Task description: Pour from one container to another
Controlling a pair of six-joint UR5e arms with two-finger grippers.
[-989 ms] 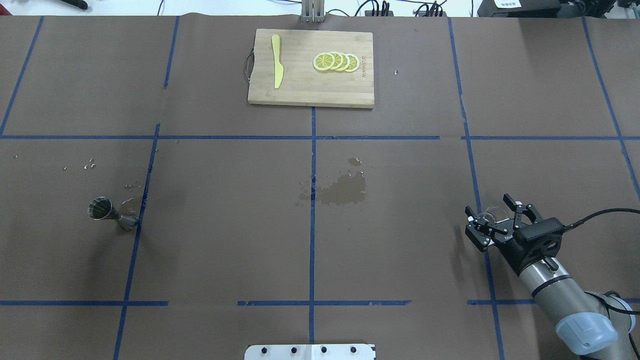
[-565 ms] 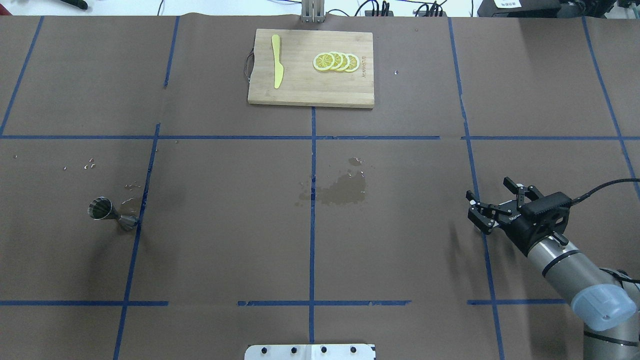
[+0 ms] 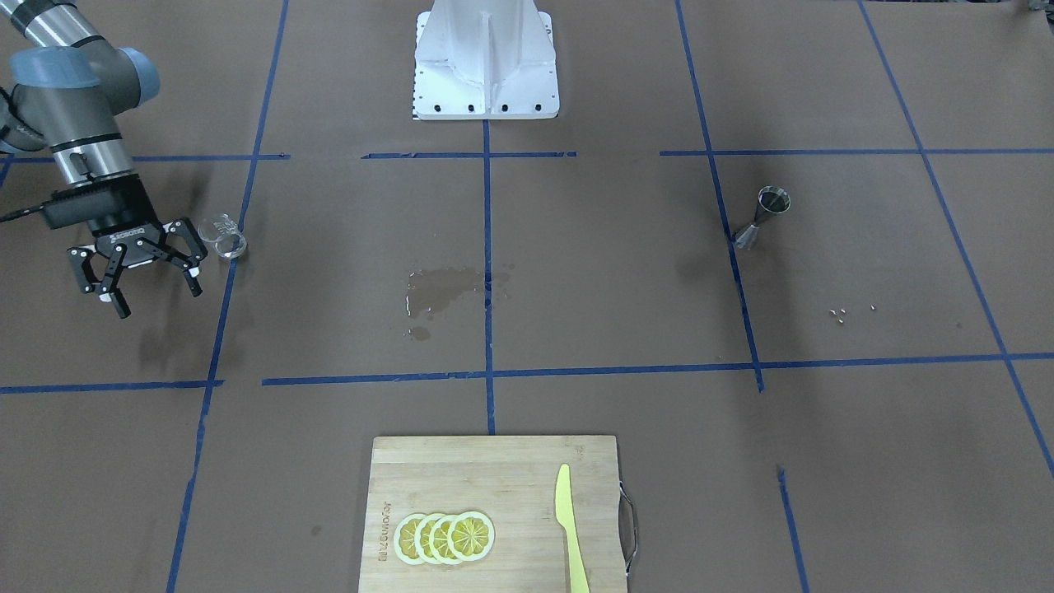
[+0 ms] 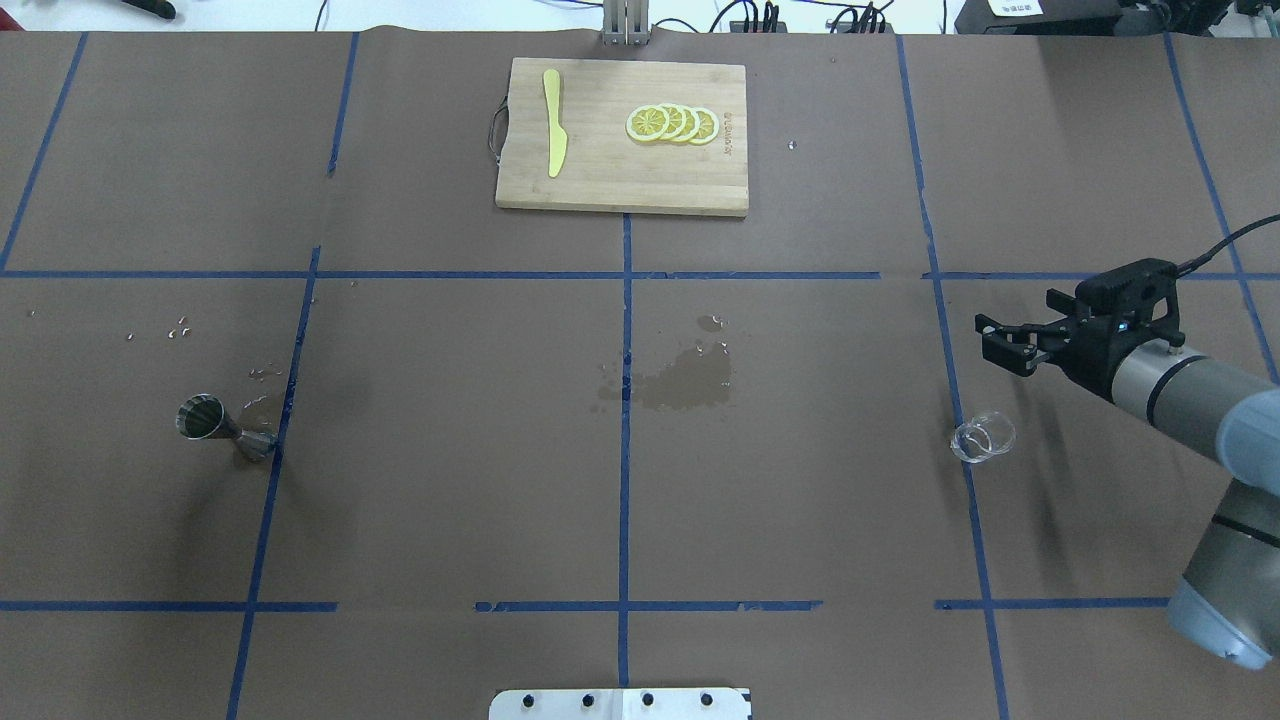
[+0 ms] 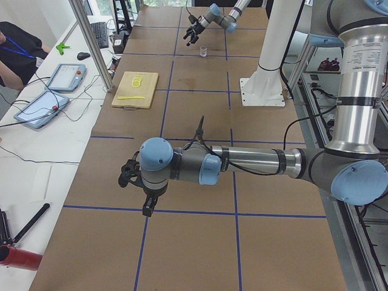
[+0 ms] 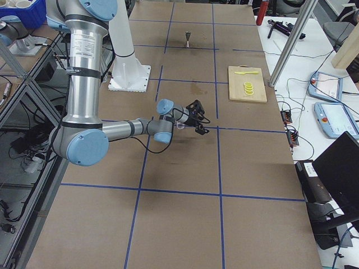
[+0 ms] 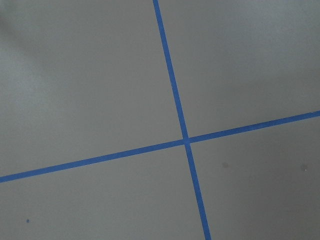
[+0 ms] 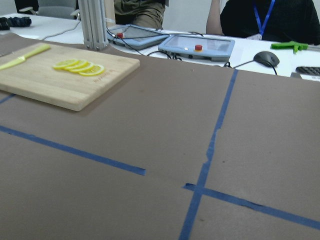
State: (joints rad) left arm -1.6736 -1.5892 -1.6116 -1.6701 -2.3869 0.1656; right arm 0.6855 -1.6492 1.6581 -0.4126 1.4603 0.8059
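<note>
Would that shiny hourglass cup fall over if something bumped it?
Probably: the jigger stands on a small base with a narrow waist, so a bump near its top may tip it. It looks like metal, so likely stiff, not fragile. Its round cones might roll once down.

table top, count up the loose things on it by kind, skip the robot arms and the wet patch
glass beaker: 1
metal jigger: 1
cutting board: 1
yellow knife: 1
lemon slices: 4
total: 8
</note>
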